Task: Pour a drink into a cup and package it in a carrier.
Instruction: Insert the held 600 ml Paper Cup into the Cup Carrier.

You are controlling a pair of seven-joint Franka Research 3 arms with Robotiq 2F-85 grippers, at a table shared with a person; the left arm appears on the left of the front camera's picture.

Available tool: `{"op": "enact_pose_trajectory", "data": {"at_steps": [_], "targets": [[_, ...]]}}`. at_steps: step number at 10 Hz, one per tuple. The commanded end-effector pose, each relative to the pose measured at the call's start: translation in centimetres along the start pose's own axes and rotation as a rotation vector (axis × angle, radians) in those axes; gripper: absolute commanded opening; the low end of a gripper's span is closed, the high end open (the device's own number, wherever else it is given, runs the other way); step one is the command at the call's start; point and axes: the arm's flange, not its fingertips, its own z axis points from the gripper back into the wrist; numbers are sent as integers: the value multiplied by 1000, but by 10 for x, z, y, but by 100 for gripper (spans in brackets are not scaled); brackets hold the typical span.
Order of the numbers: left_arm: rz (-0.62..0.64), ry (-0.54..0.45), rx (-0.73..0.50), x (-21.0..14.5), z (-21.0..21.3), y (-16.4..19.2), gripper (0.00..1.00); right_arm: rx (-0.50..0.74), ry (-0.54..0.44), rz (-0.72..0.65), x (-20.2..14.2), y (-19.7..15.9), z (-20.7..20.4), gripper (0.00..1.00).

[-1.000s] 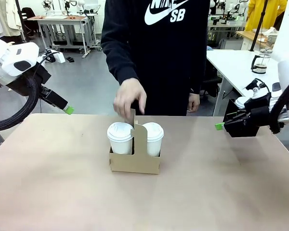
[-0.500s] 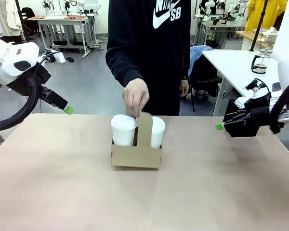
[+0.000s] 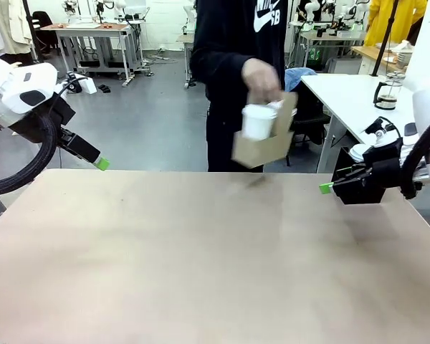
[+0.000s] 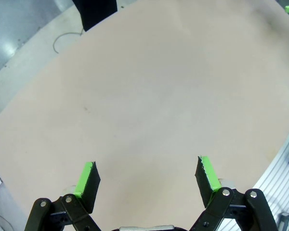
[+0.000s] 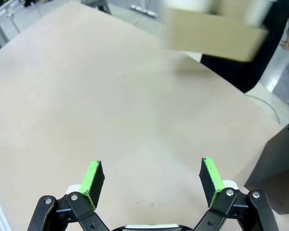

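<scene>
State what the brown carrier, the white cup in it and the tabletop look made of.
Brown cup carrier: cardboard, apparently; matte, flat folded panels.
White lidded cup: probably paper with a plastic lid; motion blur leaves this open.
Beige tabletop: smooth matte laminate or coated board; uniform, without visible grain.

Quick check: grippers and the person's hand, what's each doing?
Left gripper: open, empty.
Right gripper: open, empty.
Person's hand: holding the carrier above the table.

Grey floor (image 3: 143,122), metal workbenches (image 3: 93,43) behind (lab-like).
</scene>
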Motion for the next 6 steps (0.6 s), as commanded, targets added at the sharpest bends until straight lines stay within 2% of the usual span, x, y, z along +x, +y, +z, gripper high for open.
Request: {"op": "enact_pose_trajectory", "data": {"at_steps": [1,6], "targets": [[5,7,5,0,1,0,100,0,1,4,1,0,0,100],[5,7,5,0,1,0,100,0,1,4,1,0,0,100]]}}
